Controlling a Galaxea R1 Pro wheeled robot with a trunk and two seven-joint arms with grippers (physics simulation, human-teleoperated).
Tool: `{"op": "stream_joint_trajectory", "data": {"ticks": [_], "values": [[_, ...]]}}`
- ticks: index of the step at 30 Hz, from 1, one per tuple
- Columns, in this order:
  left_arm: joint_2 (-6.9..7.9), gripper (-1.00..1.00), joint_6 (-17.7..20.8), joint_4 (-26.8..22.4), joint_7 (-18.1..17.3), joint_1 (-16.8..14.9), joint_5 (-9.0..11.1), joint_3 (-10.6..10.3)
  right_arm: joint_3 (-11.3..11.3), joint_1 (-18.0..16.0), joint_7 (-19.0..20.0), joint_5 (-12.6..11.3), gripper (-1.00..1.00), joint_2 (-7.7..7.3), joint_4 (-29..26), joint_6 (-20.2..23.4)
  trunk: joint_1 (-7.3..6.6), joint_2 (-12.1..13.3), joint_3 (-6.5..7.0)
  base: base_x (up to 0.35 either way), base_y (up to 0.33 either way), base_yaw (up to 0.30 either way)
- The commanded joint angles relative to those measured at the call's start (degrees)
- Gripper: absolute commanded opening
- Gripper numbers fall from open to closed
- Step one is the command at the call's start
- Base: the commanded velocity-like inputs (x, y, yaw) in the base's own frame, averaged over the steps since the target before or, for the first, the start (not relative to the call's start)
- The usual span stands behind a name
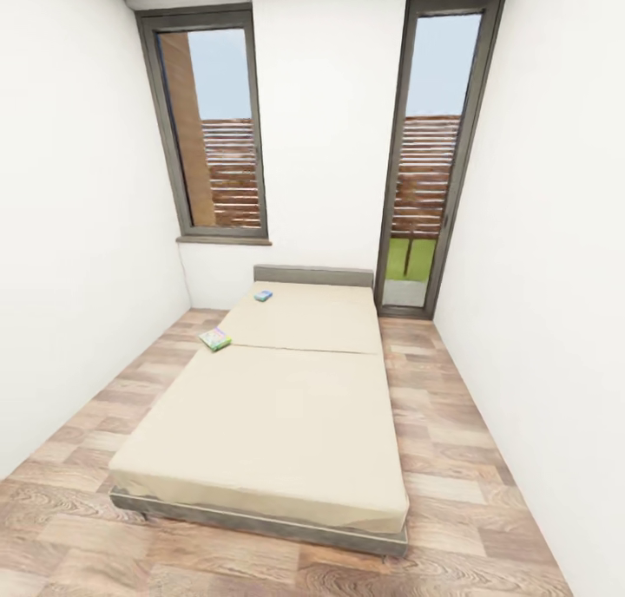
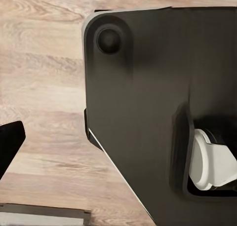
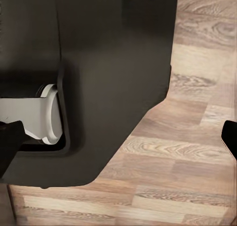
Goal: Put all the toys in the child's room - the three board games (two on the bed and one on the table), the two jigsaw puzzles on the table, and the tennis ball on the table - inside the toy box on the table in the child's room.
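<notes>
While I stand at the foot of the low, wide bed with its plain beige mattress in two sections [image 1: 278,415], my head camera looks down its length toward the grey headboard [image 1: 312,275] and two tall dark-framed windows [image 1: 213,124] in the white far wall. Two of the board games lie on the far mattress section, on my left side of it. The larger, thin flat greenish printed box [image 1: 215,339] sits at the mattress edge, just beside the seam between the sections. The smaller flat blue box [image 1: 263,295] lies further on, near the headboard. They are well apart from each other, and both are far from me, so I judge I must roll along the wood-plank floor [image 1: 113,406] on the left side of the bed to reach either.

Both arms seem tucked low for travelling, since each wrist camera looks down past my dark base [image 2: 148,112] with its white wheel fitting to the planks. A dark tip at the frame edge of each wrist view may be a finger of my end effector, but I cannot tell whether either end effector is open or closed. I see nothing held.
</notes>
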Motion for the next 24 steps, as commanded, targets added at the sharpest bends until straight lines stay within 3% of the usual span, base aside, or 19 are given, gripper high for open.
{"op": "stream_joint_trajectory", "data": {"ticks": [1,24], "values": [[0.0,1.0,-0.1,-0.03,-0.01,-0.01,0.0,-0.03,0.04,-0.01,-0.01,0.02,1.0,0.01,-0.01,0.01,0.03,-0.1,-0.1,0.0,0.0,0.274],[0.0,1.0,-0.12,-0.03,-0.03,-0.01,-0.02,0.02,0.04,-0.01,-0.01,0.02,1.0,0.01,-0.01,0.01,0.03,-0.1,-0.1,0.0,0.0,0.275]]}}
